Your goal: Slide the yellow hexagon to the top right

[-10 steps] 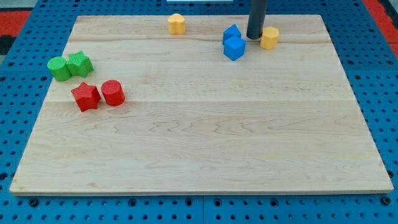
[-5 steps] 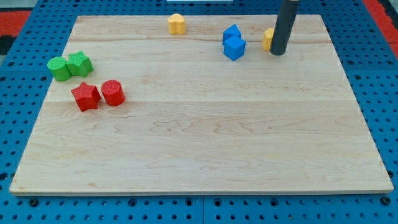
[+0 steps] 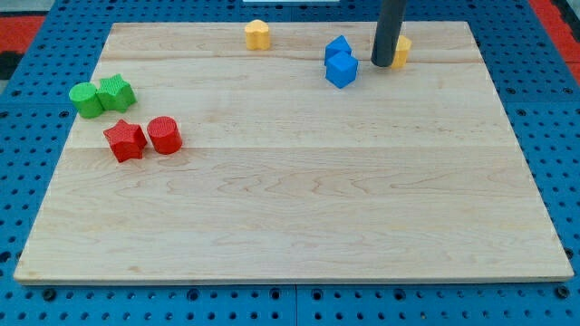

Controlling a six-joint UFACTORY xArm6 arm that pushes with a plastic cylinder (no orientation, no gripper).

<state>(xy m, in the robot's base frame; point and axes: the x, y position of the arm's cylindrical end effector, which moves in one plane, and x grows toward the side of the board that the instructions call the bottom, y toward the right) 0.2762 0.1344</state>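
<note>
The yellow hexagon (image 3: 402,52) lies near the board's top edge, right of centre, its left edge hidden behind my rod. My tip (image 3: 382,64) rests on the board at the hexagon's lower left side, touching or nearly touching it. Two blue blocks (image 3: 341,62) sit just left of the tip, one behind the other.
A second yellow block (image 3: 258,34) lies at the top edge, left of centre. Two green blocks (image 3: 101,95) and a red star (image 3: 124,140) with a red cylinder (image 3: 165,135) sit at the left. The wooden board (image 3: 290,226) lies on a blue pegboard.
My tip swung from the hexagon's left to its lower right, then back to its lower left. The hexagon has hardly moved, ending slightly to the right.
</note>
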